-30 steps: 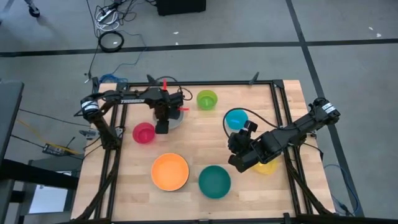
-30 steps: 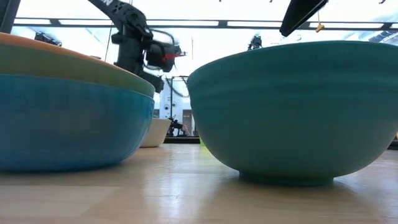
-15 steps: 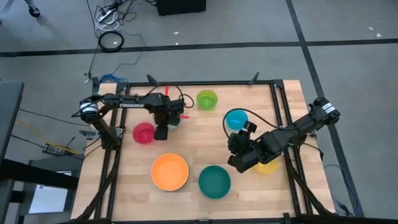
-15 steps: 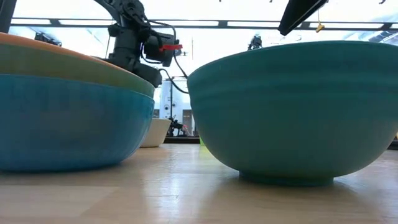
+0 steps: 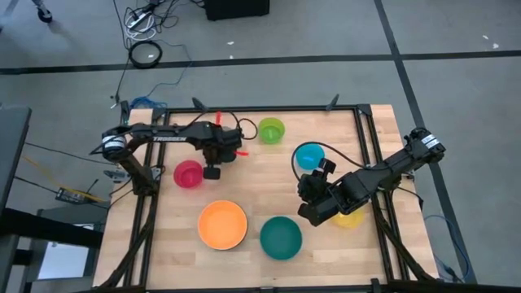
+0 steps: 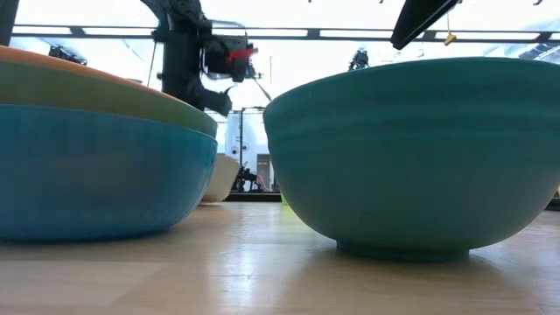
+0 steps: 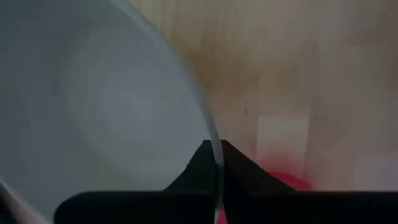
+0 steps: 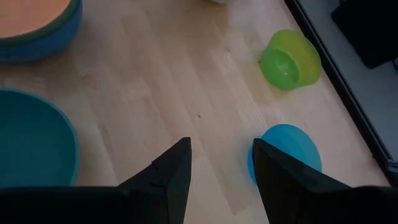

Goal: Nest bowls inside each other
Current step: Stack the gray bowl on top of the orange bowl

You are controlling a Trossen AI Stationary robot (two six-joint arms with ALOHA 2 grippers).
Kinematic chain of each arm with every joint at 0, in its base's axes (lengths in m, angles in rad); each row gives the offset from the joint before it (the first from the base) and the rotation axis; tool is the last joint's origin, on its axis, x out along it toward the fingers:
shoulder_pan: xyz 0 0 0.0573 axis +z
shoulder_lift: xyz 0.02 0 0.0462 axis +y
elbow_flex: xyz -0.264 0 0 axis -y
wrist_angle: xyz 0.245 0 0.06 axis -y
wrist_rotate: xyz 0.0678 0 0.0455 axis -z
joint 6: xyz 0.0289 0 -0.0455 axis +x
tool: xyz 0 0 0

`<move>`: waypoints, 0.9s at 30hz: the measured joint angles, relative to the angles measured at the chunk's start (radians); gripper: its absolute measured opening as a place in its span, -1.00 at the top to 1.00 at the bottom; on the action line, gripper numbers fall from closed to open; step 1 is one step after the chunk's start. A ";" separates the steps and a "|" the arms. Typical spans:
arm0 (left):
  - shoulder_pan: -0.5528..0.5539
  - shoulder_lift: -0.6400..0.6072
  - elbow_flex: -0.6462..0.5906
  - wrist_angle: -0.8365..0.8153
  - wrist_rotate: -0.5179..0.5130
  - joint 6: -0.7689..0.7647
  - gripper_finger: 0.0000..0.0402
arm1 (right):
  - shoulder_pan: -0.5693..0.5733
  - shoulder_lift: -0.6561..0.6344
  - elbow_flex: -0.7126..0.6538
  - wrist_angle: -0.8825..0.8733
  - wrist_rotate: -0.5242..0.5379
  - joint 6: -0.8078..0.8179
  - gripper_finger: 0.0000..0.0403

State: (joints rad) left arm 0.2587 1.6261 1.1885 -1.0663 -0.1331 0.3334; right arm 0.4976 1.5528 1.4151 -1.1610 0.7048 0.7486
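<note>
My left gripper (image 5: 212,172) hangs over the table's far left, shut on the grey bowl (image 7: 93,106), next to the pink-red bowl (image 5: 188,174). In the high view the arm hides most of the grey bowl; the low view shows it as a pale bowl (image 6: 222,179) behind the stack. My right gripper (image 8: 221,168) hovers open above bare wood between the cyan bowl (image 5: 309,155) and the teal bowl (image 5: 281,237). The orange bowl (image 5: 222,225) sits nested in a green and a blue bowl (image 6: 96,166). The lime green bowl (image 5: 271,130) stands at the far edge. My left gripper pinches the grey bowl's rim (image 7: 214,146), with one finger inside the bowl and one outside. The fingers come from above and point down. The bowl hangs tilted, its held side highest; whether its base is still on the table I cannot tell.
A yellow bowl (image 5: 350,218) lies partly under my right arm near the right edge. A black metal frame (image 5: 358,138) borders the tabletop. Open wood (image 5: 252,183) lies in the table's middle between the bowls.
My left gripper has stayed over the grey bowl, rising slightly, and has shut on the grey bowl's rim. In the low view the bowl's held side stands a little higher than before.
</note>
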 joint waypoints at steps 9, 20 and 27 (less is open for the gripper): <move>-0.357 -0.160 0.407 -0.176 0.151 -0.360 0.96 | 0.000 0.000 0.000 -0.015 0.002 0.004 0.22; -0.814 -0.033 0.423 -0.046 0.084 -0.812 0.96 | 0.000 0.000 0.000 -0.009 0.007 0.001 0.22; -0.835 0.070 0.423 -0.073 0.018 -0.922 0.82 | 0.006 0.000 0.000 0.020 -0.007 -0.010 0.22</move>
State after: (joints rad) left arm -0.5765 1.6964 1.6112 -1.1396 -0.1153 -0.5884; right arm 0.5038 1.5528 1.4147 -1.1412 0.6982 0.7391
